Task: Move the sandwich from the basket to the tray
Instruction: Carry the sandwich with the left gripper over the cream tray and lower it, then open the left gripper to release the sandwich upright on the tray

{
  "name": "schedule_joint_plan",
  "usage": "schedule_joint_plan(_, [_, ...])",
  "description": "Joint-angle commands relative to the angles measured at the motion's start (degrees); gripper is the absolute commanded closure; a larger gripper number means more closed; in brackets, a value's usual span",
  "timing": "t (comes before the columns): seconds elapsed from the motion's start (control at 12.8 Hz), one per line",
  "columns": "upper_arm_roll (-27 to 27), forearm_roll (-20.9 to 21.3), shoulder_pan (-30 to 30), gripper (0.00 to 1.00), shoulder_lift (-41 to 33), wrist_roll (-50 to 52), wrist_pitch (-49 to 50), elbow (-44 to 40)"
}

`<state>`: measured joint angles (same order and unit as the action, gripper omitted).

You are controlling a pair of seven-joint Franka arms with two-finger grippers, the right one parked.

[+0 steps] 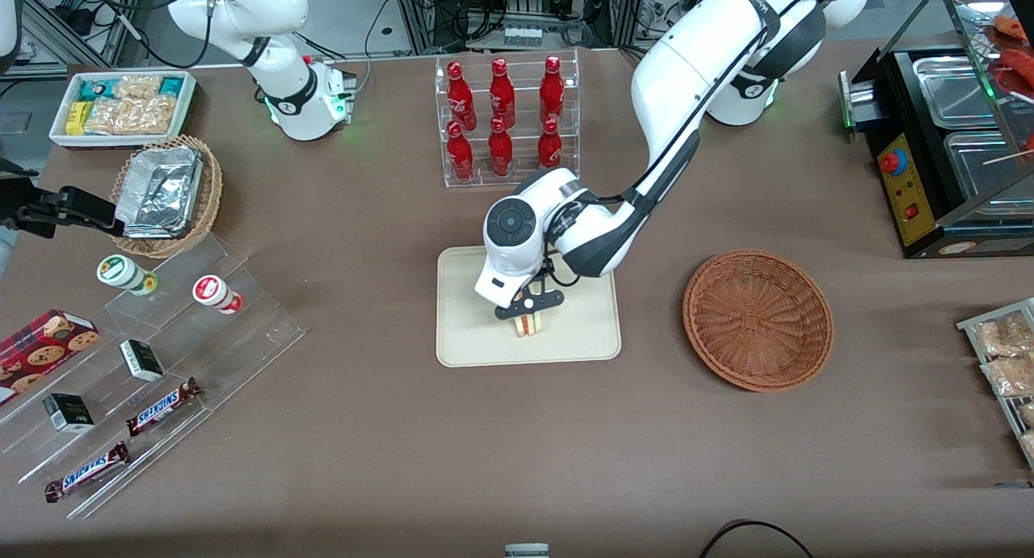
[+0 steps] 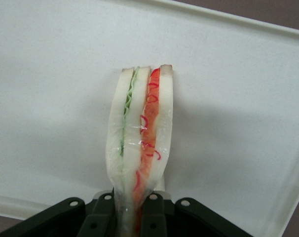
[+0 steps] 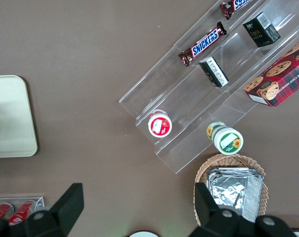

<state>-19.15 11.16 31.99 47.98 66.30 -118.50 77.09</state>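
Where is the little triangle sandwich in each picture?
Front view: the small triangular white-bread sandwich is pinched in the left arm's end effector, over the flat cream rectangular tray.
Left wrist view: the sandwich sticks out from the end effector, with the tray under it.
Right wrist view: the sandwich is not in it; only a corner of the tray shows.
Shared landmark: the tray.

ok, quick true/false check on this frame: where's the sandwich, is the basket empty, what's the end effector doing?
1. The sandwich is in the basket. False: it is over the tray.
2. The end effector is shut on the sandwich. True.
3. The basket is empty. True.
4. The end effector hovers above the basket. False: it is above the tray.
5. The sandwich shows red and green filling. True.
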Motion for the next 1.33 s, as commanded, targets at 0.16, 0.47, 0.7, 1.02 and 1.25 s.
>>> schedule_joint_plan(0.16, [0.6,0.8,1.0,0.69,1.6,3.9,1.6,-2.6])
schedule_joint_plan(0.47, [0.6,1.1,0.4,0.00,0.8,3.7,1.6,-2.7])
schedule_joint_plan(0.7, [0.6,1.1,0.2,0.00,-2.9,3.5,4.2,-4.1])
schedule_joint_plan(1.02, [0.6,1.1,-0.5,0.00,-6.7,0.1,14.5,-10.2])
schedule_joint_plan(1.25, [1.3,1.5,-2.7,0.00,-10.2,-10.3,21.1,-10.1])
